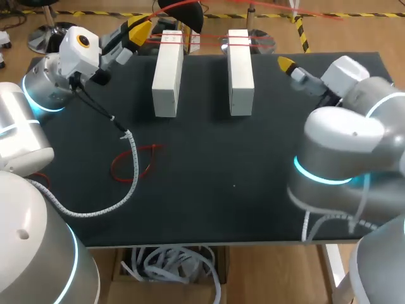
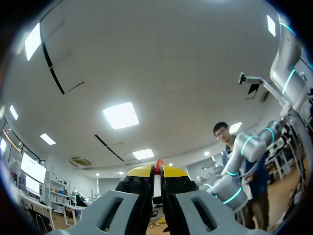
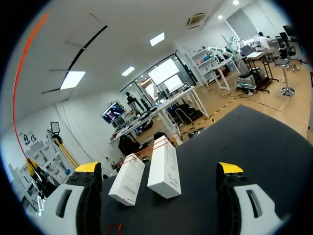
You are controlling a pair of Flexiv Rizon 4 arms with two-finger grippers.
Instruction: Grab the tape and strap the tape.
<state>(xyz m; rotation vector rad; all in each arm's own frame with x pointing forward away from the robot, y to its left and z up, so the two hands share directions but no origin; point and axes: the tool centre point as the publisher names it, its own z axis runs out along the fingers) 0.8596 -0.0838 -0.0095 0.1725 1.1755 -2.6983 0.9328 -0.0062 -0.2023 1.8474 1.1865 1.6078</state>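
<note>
1. Head view: a black table (image 1: 253,158) carries two white oblong boxes lying side by side near its far edge. One (image 1: 168,73) is toward the left and the other (image 1: 240,69) toward the right, with a gap between them.
2. A thin red tape (image 1: 205,42) crosses that gap at the boxes' far ends and passes over both boxes.
3. The left fingers (image 1: 140,28) hang over the table's far left corner, near the far end of the left box.
4. In the left wrist view these fingers are pressed together and point up at the ceiling. They pinch a short bit of the red tape (image 2: 159,162), which pokes out between their yellow tips.
5. In the right wrist view a red strand (image 3: 17,93) rises in a long arc at the left arm's side, past the boxes.
6. The right fingers (image 1: 286,63) sit over the table's far right part, beside the right box and not touching it.
7. The right wrist view shows them spread wide and holding nothing, with both boxes ahead of them on the table.
8. A loose red loop of cord (image 1: 136,161) lies flat on the table's left part. It lies against the left arm's white spiral-wrapped cable (image 1: 130,180).
</note>
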